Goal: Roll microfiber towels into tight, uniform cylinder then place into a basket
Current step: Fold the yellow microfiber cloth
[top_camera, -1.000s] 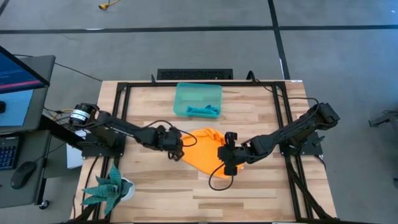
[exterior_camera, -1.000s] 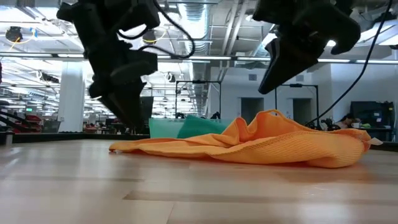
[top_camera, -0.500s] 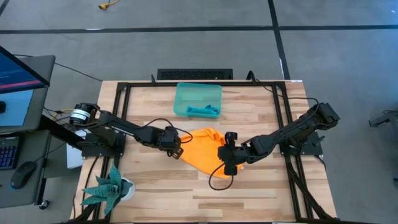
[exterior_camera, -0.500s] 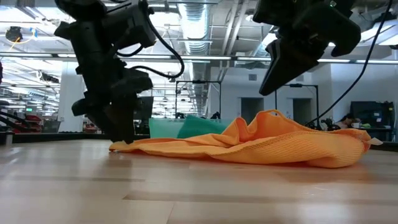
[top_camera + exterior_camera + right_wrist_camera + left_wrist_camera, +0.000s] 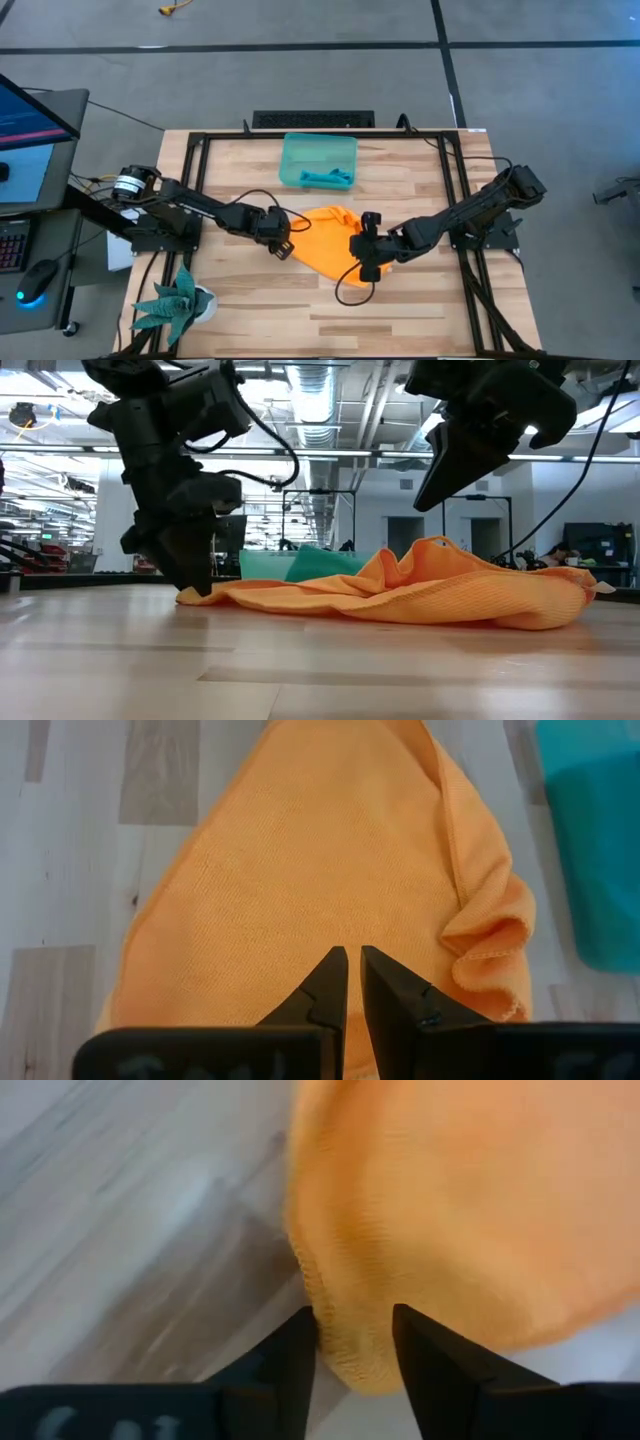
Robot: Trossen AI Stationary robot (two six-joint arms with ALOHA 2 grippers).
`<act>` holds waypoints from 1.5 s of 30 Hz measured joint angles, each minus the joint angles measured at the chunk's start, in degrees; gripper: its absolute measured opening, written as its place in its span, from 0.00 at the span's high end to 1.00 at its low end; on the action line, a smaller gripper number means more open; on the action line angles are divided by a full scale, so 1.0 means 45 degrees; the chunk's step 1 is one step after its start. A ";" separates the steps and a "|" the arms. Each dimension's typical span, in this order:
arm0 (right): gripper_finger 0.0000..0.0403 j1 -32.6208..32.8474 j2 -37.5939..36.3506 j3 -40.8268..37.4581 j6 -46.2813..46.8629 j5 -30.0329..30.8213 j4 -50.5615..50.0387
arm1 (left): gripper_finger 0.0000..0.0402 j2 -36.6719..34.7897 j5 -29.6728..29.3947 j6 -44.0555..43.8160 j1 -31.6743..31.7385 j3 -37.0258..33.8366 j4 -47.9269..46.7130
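- Orange towel lies crumpled mid-bench, teal basket well behind it.
- Left gripper fingers straddle the towel's corner, slightly apart.
- Right gripper hovers above the towel, fingers nearly together, empty.

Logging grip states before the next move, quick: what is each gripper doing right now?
Left gripper: closing on the orange towel's corner, grip not yet sure.
Right gripper: nearly shut, empty, above the towel.
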 joint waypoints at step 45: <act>0.61 -0.0739 0.0000 0.0010 -0.1855 -0.0029 0.3653 | 0.99 0.0000 -0.6045 0.3554 -0.4085 0.4731 -0.4116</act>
